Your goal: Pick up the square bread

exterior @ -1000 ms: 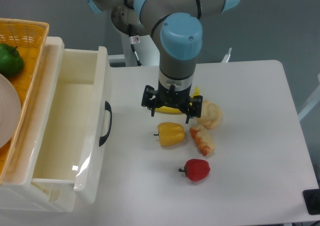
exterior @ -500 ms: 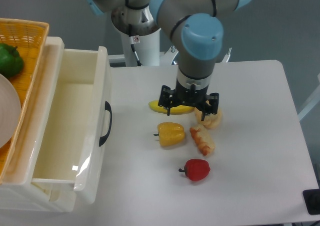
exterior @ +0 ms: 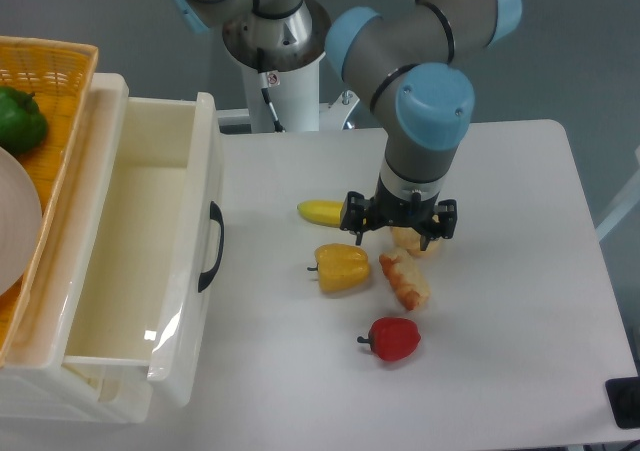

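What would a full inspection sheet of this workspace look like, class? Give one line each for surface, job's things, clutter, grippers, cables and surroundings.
Surface: white table, no spills seen.
Job's things: square bread lies on the table right of yellow pepper and behind red pepper, not gripped.
Clutter: banana; pale bun, partly hidden by the gripper.
Grippers: gripper hangs over the bun, just behind the bread; it is open.
Cables: one runs down the arm's base.
Surroundings: open drawer; basket with green pepper.
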